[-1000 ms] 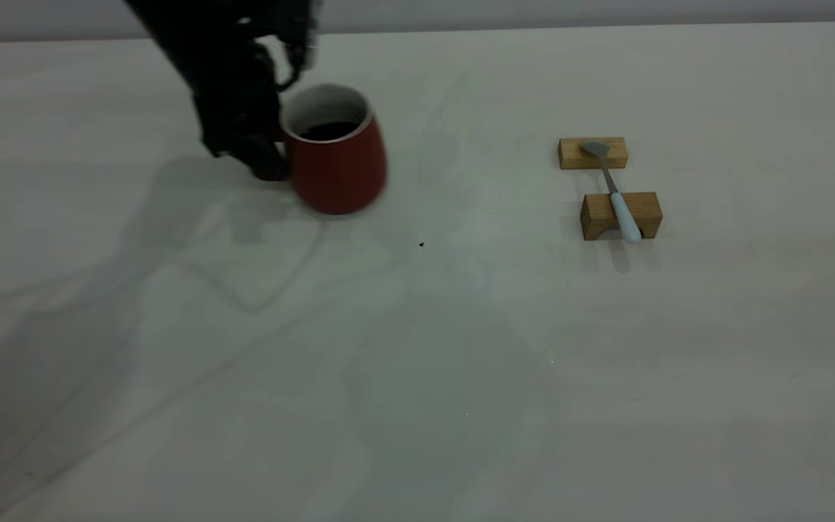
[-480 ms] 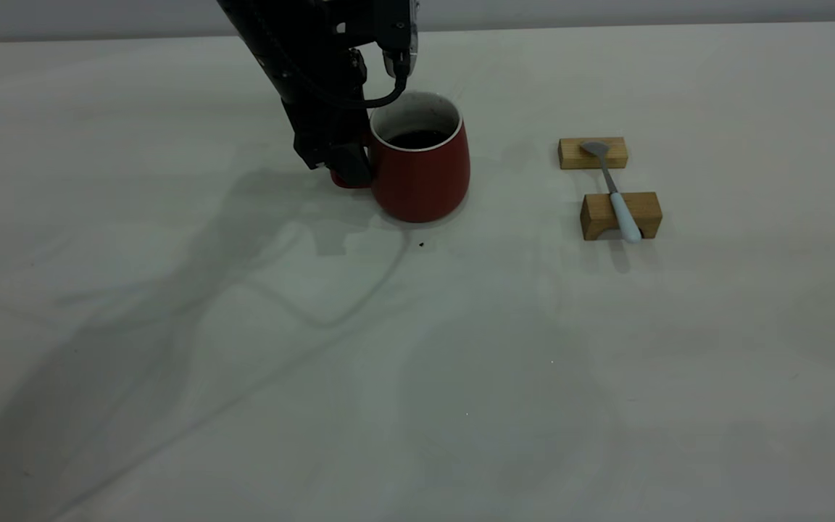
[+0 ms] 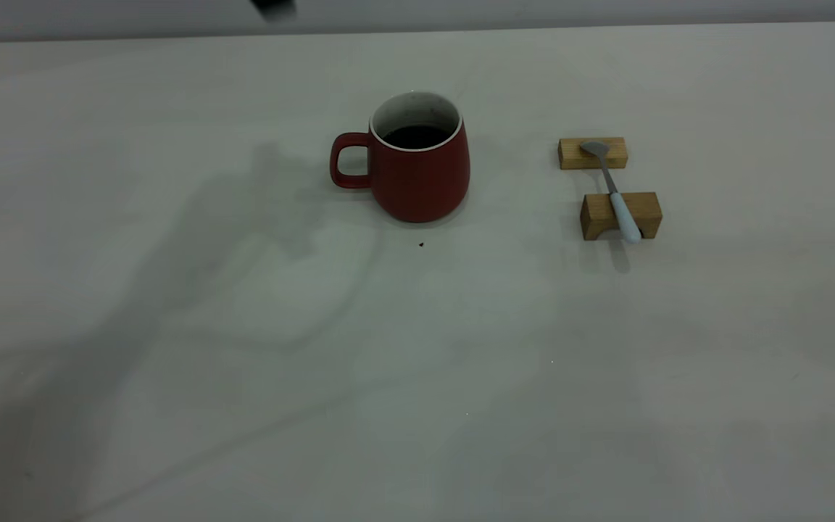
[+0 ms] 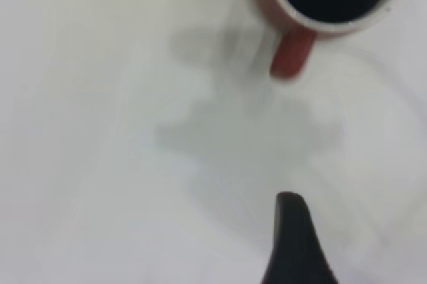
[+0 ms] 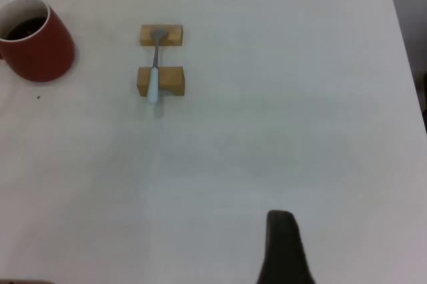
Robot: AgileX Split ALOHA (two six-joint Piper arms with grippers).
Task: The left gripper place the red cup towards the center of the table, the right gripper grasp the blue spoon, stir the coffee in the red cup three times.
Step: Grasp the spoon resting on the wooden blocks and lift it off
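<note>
Red cup (image 3: 419,168) stands alone on the table (image 3: 417,377), coffee (image 3: 416,136) inside; blue spoon (image 3: 615,197) bridges two wooden blocks (image 3: 609,187) beside it. Left gripper (image 4: 293,244) hovers above the cup, right gripper (image 5: 283,247) well clear; both claws stand open.

Beyond my table (image 3: 171,435), past its far edge, a plain grey wall (image 3: 533,11) runs the full width. At that table's right edge I see dark floor (image 5: 410,4). Soft shadows lie across its surface.
</note>
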